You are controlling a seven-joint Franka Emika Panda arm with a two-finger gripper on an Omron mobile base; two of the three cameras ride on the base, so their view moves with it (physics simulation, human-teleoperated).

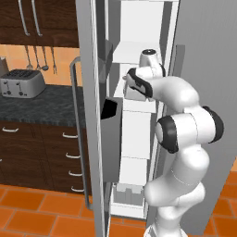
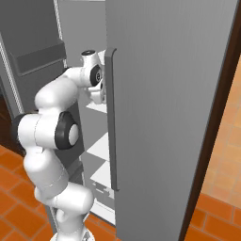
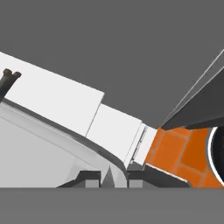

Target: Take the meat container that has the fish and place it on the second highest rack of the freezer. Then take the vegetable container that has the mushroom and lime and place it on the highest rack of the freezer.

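Observation:
My arm reaches into the open freezer [image 1: 139,139], with the wrist [image 1: 139,85] just below a white shelf [image 1: 132,52]. My gripper [image 3: 114,177] is shut on the curved rim of a pale grey container [image 3: 39,148], which I take to be the meat container. At its far end a thin brown forked tip [image 3: 8,78] sticks up, apparently the fish's tail; the rest of the fish is hidden. White shelf fronts [image 3: 57,98] lie right behind the container. Which rack the container is level with I cannot tell.
The open grey freezer door [image 1: 90,115] with its bar handle [image 1: 74,134] stands left of the arm. The other grey door [image 2: 164,117] fills the right. Lower white shelves [image 2: 101,147] sit under the hand. A toaster [image 1: 21,83] rests on the dark counter [image 1: 46,106].

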